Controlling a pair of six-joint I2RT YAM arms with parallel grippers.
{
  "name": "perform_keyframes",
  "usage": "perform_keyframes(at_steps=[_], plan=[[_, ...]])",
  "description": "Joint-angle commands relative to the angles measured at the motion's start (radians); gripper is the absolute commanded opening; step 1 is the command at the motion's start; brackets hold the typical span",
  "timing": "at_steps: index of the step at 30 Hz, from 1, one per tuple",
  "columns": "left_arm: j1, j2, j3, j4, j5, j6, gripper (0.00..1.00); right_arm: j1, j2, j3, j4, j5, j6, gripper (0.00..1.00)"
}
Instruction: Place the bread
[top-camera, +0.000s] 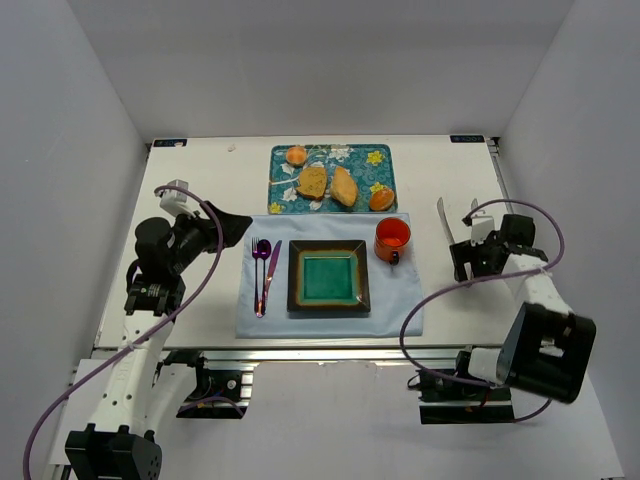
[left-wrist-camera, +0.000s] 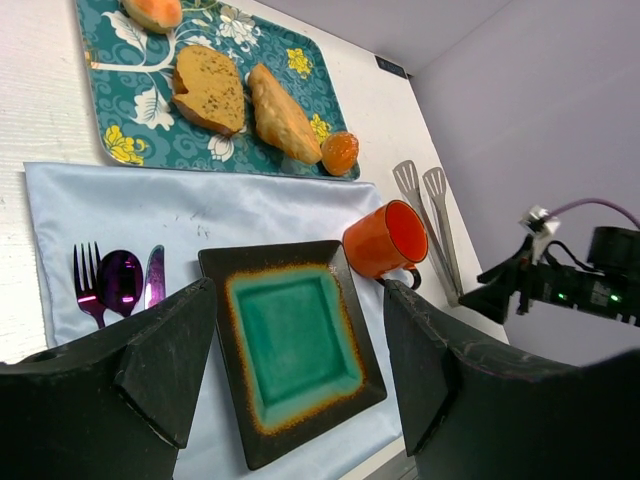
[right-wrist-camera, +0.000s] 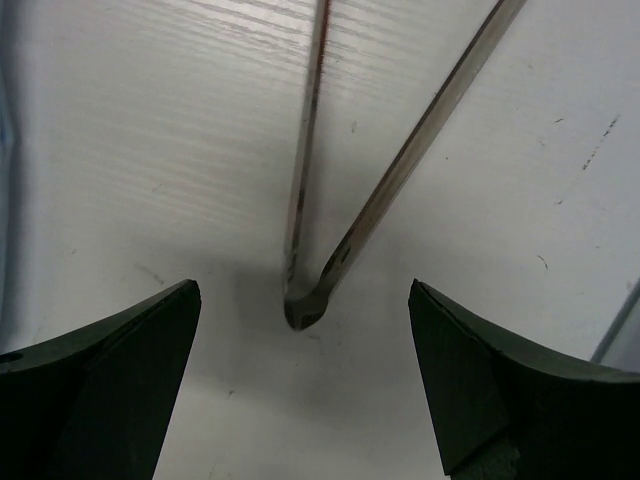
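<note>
My left fingers (left-wrist-camera: 165, 360) gape wide, holding nothing, well apart from the bun (left-wrist-camera: 340, 152) at the tray's (left-wrist-camera: 110, 100) near right corner. My right fingers (right-wrist-camera: 120, 380), likewise spread and empty, hover over tongs (right-wrist-camera: 400, 180) on the counter (right-wrist-camera: 150, 150).

I see a laboratory test cell: plain white walls (top-camera: 60, 150) enclose the table (top-camera: 220, 170), aluminium framing (top-camera: 300, 355) along its near edge.

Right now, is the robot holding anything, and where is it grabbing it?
Nothing is held. The left gripper is open and empty. The right gripper is open too, with the joined end of the tongs lying between its fingers, not pinched.
</note>
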Motion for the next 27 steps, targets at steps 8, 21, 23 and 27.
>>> perform_keyframes(at_steps=[8,21,23,27], plan=[[0.002,-0.019,-0.006,-0.007,0.005,-0.002,0.77,0.002,0.334,0.186,0.158,0.077,0.187,0.89],[0.001,-0.019,-0.003,-0.029,-0.009,-0.006,0.77,0.057,0.477,0.246,0.225,0.084,0.230,0.85],[0.002,-0.013,0.001,-0.027,-0.007,-0.006,0.77,0.066,0.494,0.254,0.231,0.084,0.235,0.85],[0.001,0.004,0.008,-0.021,-0.004,-0.003,0.77,0.079,0.529,0.301,0.238,0.087,0.240,0.82]])
